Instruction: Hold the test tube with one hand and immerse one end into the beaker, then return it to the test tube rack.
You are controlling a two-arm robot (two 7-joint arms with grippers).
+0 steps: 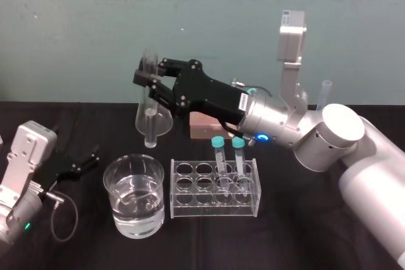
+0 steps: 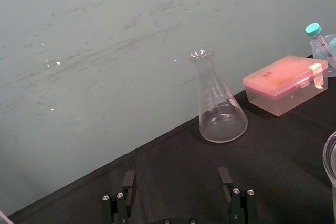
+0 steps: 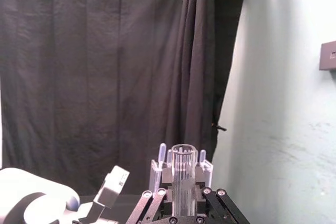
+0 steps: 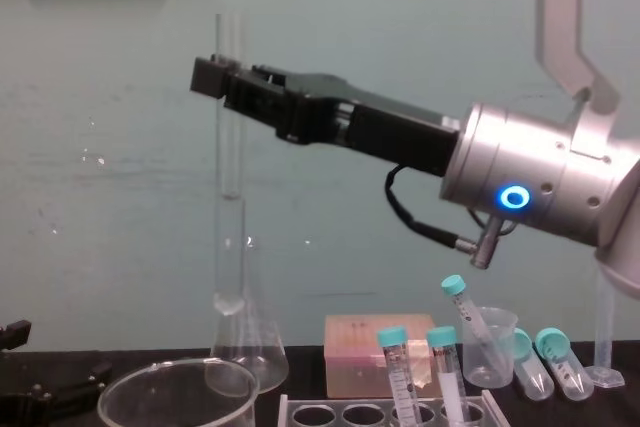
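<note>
Two arms from the head camera. On the right, the right gripper [image 1: 147, 80] high over the counter [image 1: 291, 238], jaws pinching the test tube [image 1: 150, 128] near its upper end. Hangs upright there, round lower end just above the far rim of the beaker [image 1: 120, 210] and clear of the water inside. Just right of the beaker, the test tube rack [image 1: 215, 210], two teal-capped tubes [image 1: 219, 153] leaning in its right-hand holes. Behind the held tube, a conical flask [image 1: 164, 123] and a pink box [image 1: 201, 126]. At far left, the left gripper [image 1: 95, 157], low by the counter, near the beaker but apart from it. From the left wrist: jaws spread wide, nothing between them; ahead, the flask [image 2: 220, 114] standing by the pale wall [image 2: 105, 51], the pink box [image 2: 286, 85] beyond it, a sliver of the beaker's rim [image 2: 331, 153] at the edge. From the right wrist: jaws closed on the tube [image 3: 184, 161], its open mouth showing above them, a dark curtain [image 3: 105, 66] behind. From the chest: gripper [image 4: 225, 82] reaching in from the right, clamping the tube [image 4: 230, 147] upright, well above the beaker's rim [image 4: 120, 387]; flask directly behind and below, so the tube's lower end hard to make out; rack top [image 4: 330, 412] and capped tubes [image 4: 395, 367] low down, right of the beaker.
</note>
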